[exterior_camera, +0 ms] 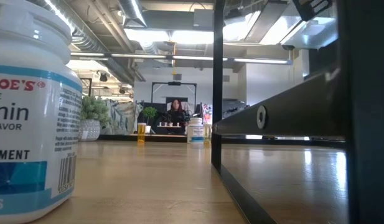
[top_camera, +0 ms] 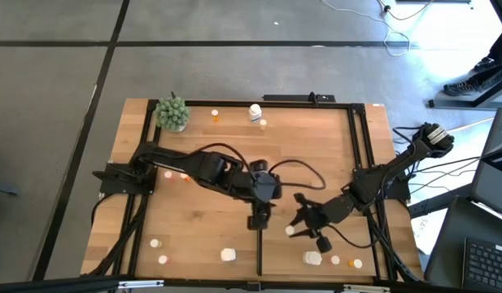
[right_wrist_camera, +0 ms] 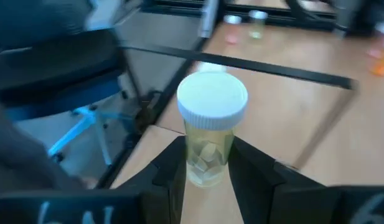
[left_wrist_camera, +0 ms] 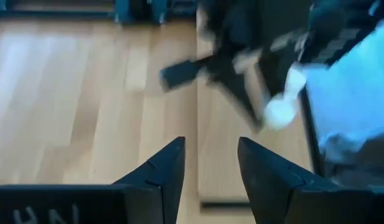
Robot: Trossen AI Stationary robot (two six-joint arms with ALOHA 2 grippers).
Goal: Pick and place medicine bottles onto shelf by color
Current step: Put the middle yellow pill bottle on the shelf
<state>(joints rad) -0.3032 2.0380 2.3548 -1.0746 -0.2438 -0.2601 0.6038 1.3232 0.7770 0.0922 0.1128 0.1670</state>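
From above, the right hand [top_camera: 303, 229] grips a small clear bottle with a white cap [top_camera: 290, 231] near the front middle of the light-wood surface [top_camera: 316, 155], beside a thin black strip [top_camera: 259, 252] running toward the front edge; more small white and orange bottles dot the front and far edges, and a green spiky plant ball [top_camera: 172, 113] sits at the far left corner. The left hand [top_camera: 259, 220] hangs over the strip, arm stretched in from the left. At table height, a large white labelled jar [exterior_camera: 30, 112] fills the left foreground. The left wrist view shows its dark fingers [left_wrist_camera: 163, 171] parted and empty. The right wrist view shows its fingers [right_wrist_camera: 170, 171] clamped on the pale, pill-filled bottle's body, cap up.
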